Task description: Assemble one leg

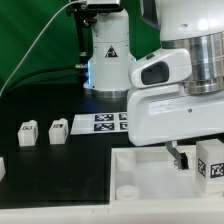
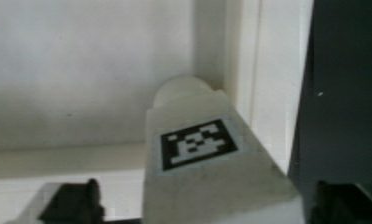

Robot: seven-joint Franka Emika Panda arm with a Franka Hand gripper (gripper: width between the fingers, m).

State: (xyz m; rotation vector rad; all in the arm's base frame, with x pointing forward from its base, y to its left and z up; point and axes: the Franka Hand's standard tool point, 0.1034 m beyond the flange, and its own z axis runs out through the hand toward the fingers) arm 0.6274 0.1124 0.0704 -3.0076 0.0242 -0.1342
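Observation:
A leg [image 1: 211, 164], a small white block with a black-and-white tag, stands upright at the corner of the large white panel [image 1: 150, 170] on the exterior view's right. My gripper [image 1: 196, 158] is low over that corner, one dark finger [image 1: 182, 155] showing beside the leg. In the wrist view the leg [image 2: 201, 145] rises between the two dark fingers [image 2: 73, 200]. My gripper [image 2: 211, 203] is open: one finger stands clearly apart from the leg, the other is close to it. The panel's raised rim [image 2: 247, 60] runs beside the leg.
Two more legs [image 1: 27, 133] [image 1: 57, 129] stand on the black table at the exterior view's left, and a third [image 1: 2, 168] is cut by the left edge. The marker board [image 1: 100, 122] lies behind the panel. The robot base [image 1: 108, 55] stands at the back.

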